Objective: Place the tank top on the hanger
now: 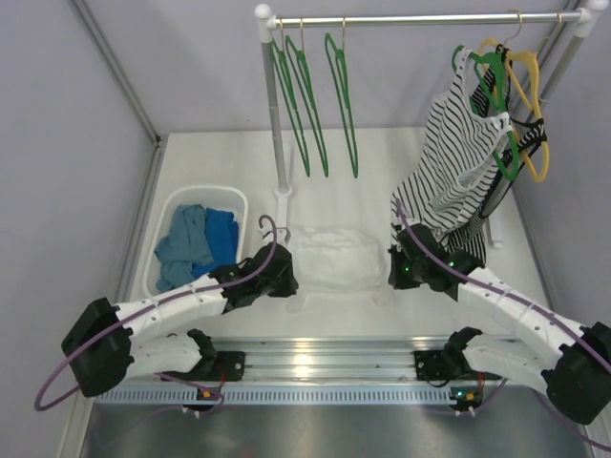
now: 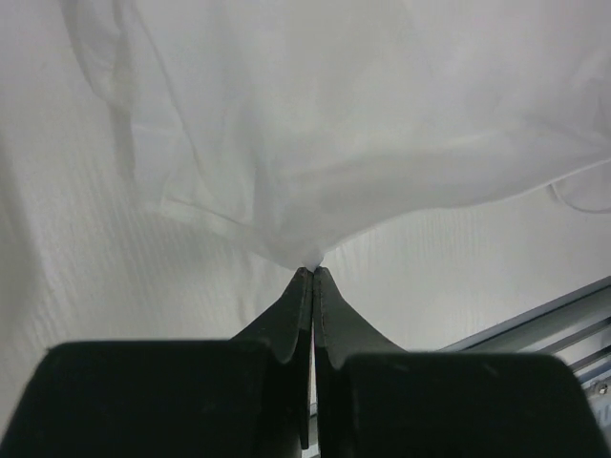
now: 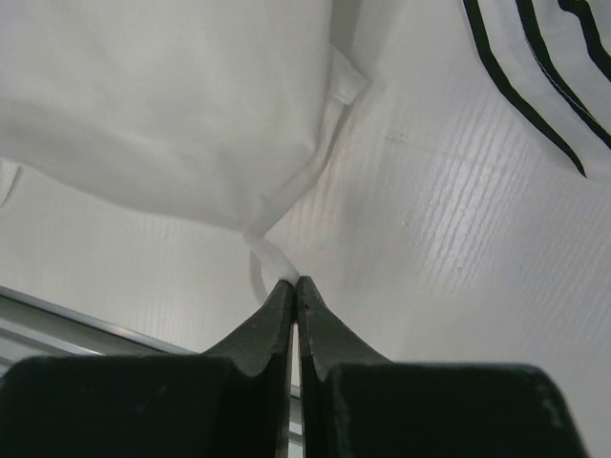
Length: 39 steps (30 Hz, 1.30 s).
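The white tank top point(image 1: 336, 258) lies on the white table between my two grippers. My left gripper point(image 1: 284, 277) is shut on its left edge; in the left wrist view the fabric point(image 2: 315, 134) is pinched at the jaw tips point(image 2: 313, 271). My right gripper point(image 1: 394, 267) is shut on a narrow strap point(image 3: 286, 205) at the top's right side, pinched at the tips point(image 3: 294, 280). Three green hangers point(image 1: 315, 95) hang empty on the rail at the back, apart from both grippers.
A white bin point(image 1: 162, 250) with blue clothes point(image 1: 198, 242) stands at the left. A striped top point(image 1: 458, 162) hangs on a green hanger at the right of the rail point(image 1: 420, 18), beside a yellow hanger point(image 1: 531, 81). The rack's post point(image 1: 275, 114) stands behind the tank top.
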Tool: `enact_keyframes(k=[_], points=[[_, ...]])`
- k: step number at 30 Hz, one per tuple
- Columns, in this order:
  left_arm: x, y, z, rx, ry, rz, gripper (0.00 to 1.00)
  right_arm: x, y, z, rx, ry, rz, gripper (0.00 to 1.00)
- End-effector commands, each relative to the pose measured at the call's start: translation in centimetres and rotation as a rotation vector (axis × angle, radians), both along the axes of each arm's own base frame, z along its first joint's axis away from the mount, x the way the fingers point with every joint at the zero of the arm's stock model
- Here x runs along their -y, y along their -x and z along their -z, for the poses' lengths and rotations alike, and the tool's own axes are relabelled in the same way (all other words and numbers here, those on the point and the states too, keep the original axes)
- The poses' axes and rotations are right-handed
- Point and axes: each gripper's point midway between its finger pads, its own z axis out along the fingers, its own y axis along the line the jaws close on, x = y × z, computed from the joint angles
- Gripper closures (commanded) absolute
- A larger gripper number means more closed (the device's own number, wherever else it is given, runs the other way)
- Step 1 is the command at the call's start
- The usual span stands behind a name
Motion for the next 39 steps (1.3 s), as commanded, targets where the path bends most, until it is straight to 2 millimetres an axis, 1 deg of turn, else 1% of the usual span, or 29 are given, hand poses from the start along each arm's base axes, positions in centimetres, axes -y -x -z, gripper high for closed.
enact_keyframes(k=[1,3,6,9,11,12,13,15,16,17,18,19,20,21,22,23,25,26,27,29,30,31,32,34,36,37,38,39], points=[[2.3,-2.1,-1.2,0.054,0.119,-0.006,1.0,-1.7,-2.5,-0.6,0.074,-0.073,0.03,1.0],[2.1,-2.4,-0.9,0.049,0.118,-0.021,1.0,-1.7,-2.8,-0.5,0.076,-0.065,0.038,0.98],[1.1,-2.8,-0.3,0.038,0.11,-0.051,1.0,-1.4,-3.1,0.0,0.082,-0.05,0.057,0.95],[0.4,-2.9,0.5,0.014,0.096,-0.071,0.99,-1.2,-3.2,0.7,0.071,-0.029,0.065,0.92],[0.0,-2.8,1.0,0.003,0.087,-0.077,0.9,-1.2,-3.3,1.2,0.064,-0.023,0.067,0.91],[-0.1,-2.9,1.0,0.004,0.086,-0.078,0.88,-1.3,-3.4,1.3,0.059,-0.025,0.069,0.91],[-0.1,-2.9,1.0,0.003,0.087,-0.077,0.79,-1.3,-3.4,1.6,0.055,-0.023,0.072,0.9],[0.0,-2.9,0.6,0.01,0.091,-0.065,0.7,-1.5,-3.4,1.6,0.05,-0.028,0.067,0.85],[0.0,-3.0,0.0,0.024,0.096,-0.067,0.64,-1.5,-3.4,1.6,0.05,-0.03,0.066,0.83],[-0.2,-3.0,-0.1,0.024,0.085,-0.068,0.62,-1.5,-3.4,1.5,0.053,-0.031,0.068,0.77],[-0.3,-3.0,-0.5,0.035,0.081,-0.063,0.6,-1.4,-3.4,1.3,0.058,-0.032,0.068,0.75],[-0.4,-3.2,-1.4,0.056,0.091,-0.067,0.58,-1.4,-3.5,0.9,0.068,-0.034,0.069,0.72],[-0.6,-3.3,-1.9,0.069,0.086,-0.074,0.55,-1.4,-3.4,0.8,0.067,-0.033,0.069,0.66],[-1.0,-3.2,-2.0,0.069,0.07,-0.075,0.54,-1.3,-3.4,0.6,0.069,-0.033,0.071,0.63],[-1.0,-3.4,-3.1,0.094,0.085,-0.076,0.53,-1.3,-3.6,0.1,0.081,-0.036,0.072,0.61],[-1.1,-3.5,-3.6,0.102,0.084,-0.079,0.52,-1.3,-3.6,-0.1,0.086,-0.041,0.073,0.55],[-1.5,-3.5,-4.9,0.122,0.086,-0.082,0.51,-1.2,-3.6,-0.8,0.096,-0.042,0.074,0.51],[-1.6,-3.6,-5.3,0.132,0.086,-0.088,0.5,-1.1,-3.6,-1.0,0.101,-0.045,0.078,0.46],[-1.7,-3.6,-6.0,0.138,0.086,-0.088,0.5,-1.0,-3.5,-1.0,0.097,-0.038,0.075,0.45],[-1.9,-3.6,-7.2,0.161,0.1,-0.09,0.5,-1.1,-3.6,-1.8,0.113,-0.05,0.079,0.44],[-1.9,-3.7,-8.2,0.18,0.113,-0.094,0.5,-1.0,-3.6,-2.0,0.115,-0.05,0.079,0.44],[-2.2,-3.5,-8.8,0.186,0.113,-0.097,0.5,-1.1,-3.7,-2.8,0.133,-0.064,0.08,0.44],[-2.3,-3.5,-9.4,0.197,0.121,-0.097,0.5,-1.2,-3.7,-3.1,0.138,-0.068,0.077,0.44],[-2.5,-3.5,-11.4,0.234,0.145,-0.097,0.5,-1.1,-3.8,-3.9,0.149,-0.073,0.077,0.44],[-2.6,-3.5,-12.8,0.256,0.158,-0.097,0.5,-1.2,-3.8,-4.3,0.154,-0.076,0.074,0.44],[-2.5,-3.6,-14.5,0.287,0.185,-0.097,0.5,-1.2,-4.0,-5.2,0.174,-0.09,0.076,0.44],[-2.7,-3.6,-15.0,0.292,0.182,-0.097,0.5,-1.3,-4.0,-5.7,0.182,-0.097,0.074,0.44],[-2.7,-3.7,-16.2,0.312,0.194,-0.097,0.5,-1.5,-4.4,-7.4,0.217,-0.121,0.074,0.44]])
